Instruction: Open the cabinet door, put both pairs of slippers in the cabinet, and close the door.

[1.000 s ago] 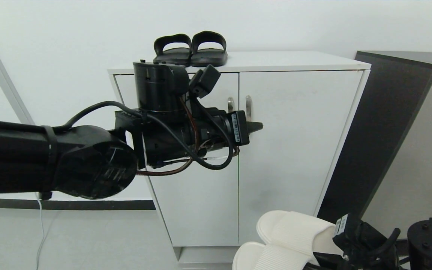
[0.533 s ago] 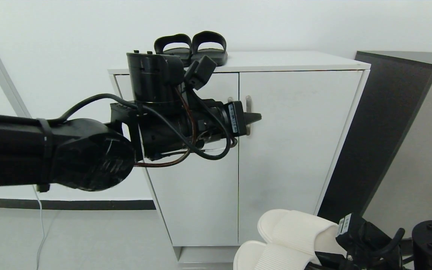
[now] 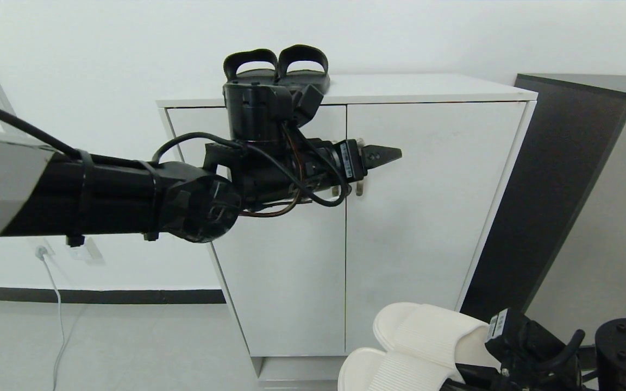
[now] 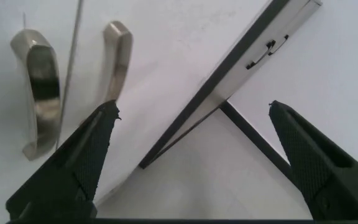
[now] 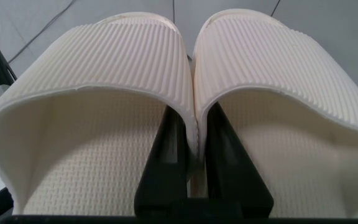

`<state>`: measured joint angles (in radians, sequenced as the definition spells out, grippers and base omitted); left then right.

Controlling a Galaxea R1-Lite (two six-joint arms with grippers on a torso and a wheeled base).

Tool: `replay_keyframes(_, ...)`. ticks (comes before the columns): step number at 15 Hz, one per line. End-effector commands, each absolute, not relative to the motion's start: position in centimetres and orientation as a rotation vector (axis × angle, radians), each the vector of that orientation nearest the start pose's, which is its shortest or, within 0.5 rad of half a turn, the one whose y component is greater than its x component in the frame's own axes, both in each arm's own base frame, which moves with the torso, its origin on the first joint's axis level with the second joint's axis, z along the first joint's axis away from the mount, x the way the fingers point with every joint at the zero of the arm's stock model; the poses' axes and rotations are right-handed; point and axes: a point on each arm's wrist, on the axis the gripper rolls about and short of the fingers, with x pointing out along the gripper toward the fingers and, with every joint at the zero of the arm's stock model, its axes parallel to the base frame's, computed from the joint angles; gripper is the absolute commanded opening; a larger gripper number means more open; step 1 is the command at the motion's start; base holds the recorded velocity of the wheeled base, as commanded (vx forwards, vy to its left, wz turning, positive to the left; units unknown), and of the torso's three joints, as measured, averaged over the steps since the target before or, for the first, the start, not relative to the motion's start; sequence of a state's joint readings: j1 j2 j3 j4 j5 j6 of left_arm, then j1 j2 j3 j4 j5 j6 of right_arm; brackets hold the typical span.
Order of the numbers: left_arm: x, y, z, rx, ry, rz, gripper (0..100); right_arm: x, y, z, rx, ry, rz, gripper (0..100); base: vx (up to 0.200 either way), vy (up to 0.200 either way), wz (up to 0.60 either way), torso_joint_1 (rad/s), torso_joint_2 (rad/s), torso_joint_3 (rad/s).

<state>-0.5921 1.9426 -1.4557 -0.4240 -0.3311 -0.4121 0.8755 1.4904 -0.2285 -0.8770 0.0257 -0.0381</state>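
- Both cabinet doors (image 3: 416,217) are shut; nothing is stored yet.
- The left hand (image 3: 383,155) is held open beside the handles (image 4: 39,93), frame centre.
- The white slippers (image 3: 416,336), lower right, are clamped by the right hand (image 5: 194,146).
- The black slippers (image 3: 277,62) are seen on the cabinet top (image 3: 427,87), upper centre.

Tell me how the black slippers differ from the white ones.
The black slippers sit on the cabinet top; the white slippers are held low by the right gripper, fingers clamping their inner walls. Black straps look smooth, white straps ribbed. Both are slide pairs side by side, outside the cabinet.
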Motion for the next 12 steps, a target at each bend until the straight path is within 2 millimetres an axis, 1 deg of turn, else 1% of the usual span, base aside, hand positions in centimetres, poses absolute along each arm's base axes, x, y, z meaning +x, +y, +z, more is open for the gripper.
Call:
replay_keyframes(1,34.4,-23.5,24.9,-0.373,0.266,-0.877,100,12.5,15.1,11.6,-0.201,0.349,0.898,0,0.0,0.0,0.0,0.0,0.0,0.0)
replay_keyframes(3,35.1,-23.4,24.7,-0.374,0.265,-0.865,100,12.5,15.1,11.6,-0.201,0.349,0.898,0,0.0,0.0,0.0,0.0,0.0,0.0)
replay_keyframes(9,36.0,-23.8,24.5,-0.376,0.257,-0.862,100,12.5,15.1,11.6,-0.203,0.353,0.899,0,0.0,0.0,0.0,0.0,0.0,0.0)
replay_keyframes(10,36.0,-23.9,24.4,-0.375,0.257,-0.864,0,12.5,15.1,11.6,-0.203,0.353,0.899,0,0.0,0.0,0.0,0.0,0.0,0.0)
replay_keyframes(12,36.0,-23.9,24.4,-0.376,0.259,-0.865,0,12.5,15.1,11.5,-0.202,0.357,0.902,0,0.0,0.0,0.0,0.0,0.0,0.0)
